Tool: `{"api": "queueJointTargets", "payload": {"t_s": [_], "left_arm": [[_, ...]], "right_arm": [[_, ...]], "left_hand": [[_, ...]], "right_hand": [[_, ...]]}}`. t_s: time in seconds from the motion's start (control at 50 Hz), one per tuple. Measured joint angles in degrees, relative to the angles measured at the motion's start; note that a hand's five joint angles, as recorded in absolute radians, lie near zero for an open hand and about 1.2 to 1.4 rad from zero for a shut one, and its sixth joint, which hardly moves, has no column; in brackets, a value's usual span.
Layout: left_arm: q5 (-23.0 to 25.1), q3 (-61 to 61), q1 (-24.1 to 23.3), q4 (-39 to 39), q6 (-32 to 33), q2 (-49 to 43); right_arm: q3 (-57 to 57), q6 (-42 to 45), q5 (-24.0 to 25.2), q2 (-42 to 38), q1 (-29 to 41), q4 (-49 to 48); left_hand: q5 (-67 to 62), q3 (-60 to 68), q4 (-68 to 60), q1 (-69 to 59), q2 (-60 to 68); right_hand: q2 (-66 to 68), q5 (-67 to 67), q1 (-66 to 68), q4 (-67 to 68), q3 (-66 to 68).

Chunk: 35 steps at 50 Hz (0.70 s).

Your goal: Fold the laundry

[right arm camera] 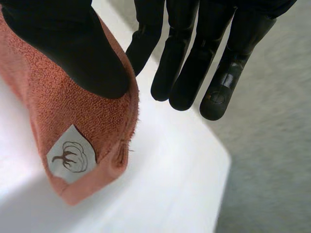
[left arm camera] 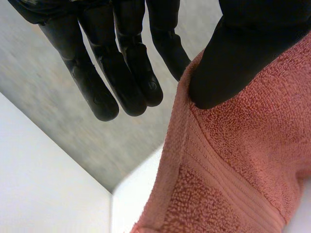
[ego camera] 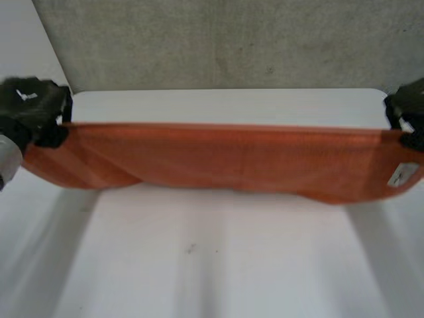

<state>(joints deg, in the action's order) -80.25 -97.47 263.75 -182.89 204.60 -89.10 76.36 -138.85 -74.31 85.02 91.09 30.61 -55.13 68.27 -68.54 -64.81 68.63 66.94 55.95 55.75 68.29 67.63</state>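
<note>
Bare bench [ego camera: 212, 265] front nearest; orange towel [ego camera: 218, 162] stretched across far half, top corners pinched between thumb and finger by left hand [ego camera: 33, 106] and right hand [ego camera: 407, 106]. Fold judged under way; next, held edge to be carried toward near edge, laid level.

It looks like a robotics lab: a plain white rectangular table [ego camera: 218, 265] against a speckled grey carpet-like surface [ego camera: 232, 40], with a black mechanical left hand [ego camera: 30, 103] and right hand [ego camera: 409, 109].
</note>
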Motion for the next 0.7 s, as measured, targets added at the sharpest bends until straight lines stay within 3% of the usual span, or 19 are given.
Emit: {"api": "queueJointTargets", "payload": {"t_s": [0.22, 0.3, 0.34, 0.44, 0.48, 0.58, 0.7], "left_arm": [[-0.95, 8.33, -1.18, 2.37, 7.53, -21.35], [-2.27, 15.8, -2.24, 2.7, 10.24, -28.67], [-4.3, 26.71, -3.2, 1.89, 11.32, -33.29], [-6.65, 41.0, -4.55, -4.65, 10.48, -34.93], [-7.27, 44.02, -5.01, -11.4, 8.51, -32.99], [-7.76, 43.9, -5.38, -24.48, 2.0, -26.97], [-7.28, 38.53, -5.24, -26.3, -1.73, -24.87]], "right_arm": [[-3.51, 0.91, -5.05, -17.34, 5.96, -3.13], [-9.48, 0.65, -7.89, -22.31, 7.84, -5.88], [-18.87, -0.52, -10.63, -24.47, 9.1, -10.39], [-31.83, -6.76, -13.56, -23.98, 10.1, -22.9], [-33.36, -11.05, -14.14, -21.44, 10.1, -30.52], [-29.17, -18.02, -14.13, -13.89, 9.95, -42.77], [-20.67, -19.69, -12.38, -10.87, 9.98, -45.4]], "left_hand": [[0.0, 0.0, 0.0, 0.0, 0.01], [0.0, 0.01, 0.0, 0.0, 0.01], [0.0, 0.02, 0.0, 0.0, 0.02], [0.0, 0.04, -0.01, 0.0, 0.03], [0.0, 0.05, -0.01, 0.0, 0.03], [0.02, 0.05, -0.01, 0.0, 0.04], [0.02, 0.05, -0.01, 0.0, 0.04]], "right_hand": [[0.0, 0.08, 0.0, 0.0, 0.0], [0.0, 0.11, 0.0, 0.0, 0.05], [0.0, 0.11, 0.0, 0.0, 0.06], [0.0, 0.11, 0.0, 0.0, 0.05], [0.0, 0.11, 0.0, 0.0, 0.05], [0.0, 0.27, 0.0, 0.0, 0.05], [0.0, 0.87, 0.0, 0.0, 0.05]]}}
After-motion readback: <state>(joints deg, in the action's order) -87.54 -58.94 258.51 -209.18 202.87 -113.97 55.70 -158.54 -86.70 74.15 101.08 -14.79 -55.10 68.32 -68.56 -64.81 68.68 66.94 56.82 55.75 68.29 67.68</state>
